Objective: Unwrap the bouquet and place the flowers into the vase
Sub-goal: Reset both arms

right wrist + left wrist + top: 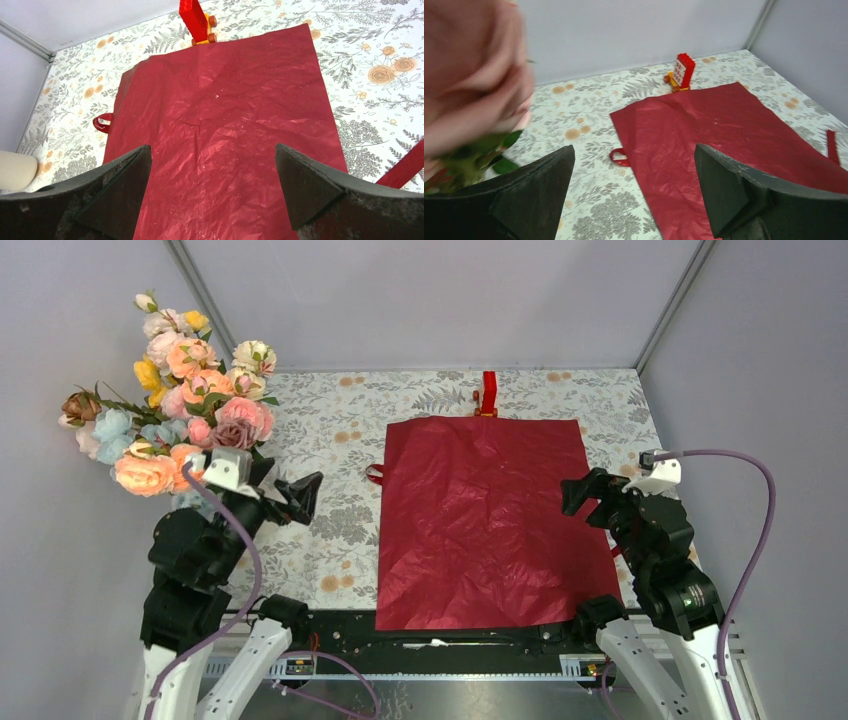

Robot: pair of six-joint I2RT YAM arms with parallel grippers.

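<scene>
Grey walls, flowery surface [330,430]. Nearest in: left claw [300,498] spread wide, gripping nothing, moving just beside the flower heads. Right claw [580,502] spread wide too, empty, poised over the right edge of the wrapping paper [480,520]. Paper flat, open and bare in the middle of the surface, so unwrapping done, by the look of it. Ribbon [375,475] loose at the paper's left edge. Further left and back: flowers [105,428], pale blue and brown, upright among big peach and pink roses [190,360]. Looks placed already, with little left beyond pulling clear. Far edge: red toy block [488,392].

Now view against view. Vase [15,170]: likely that pale rounded shape at the left border of the right wrist view; from above, hidden under blooms and arm. Left wrist view swamped on its left side by one of those roses, blurred. Second ribbon strip [405,170], right of the paper, clearest from the right wrist.
</scene>
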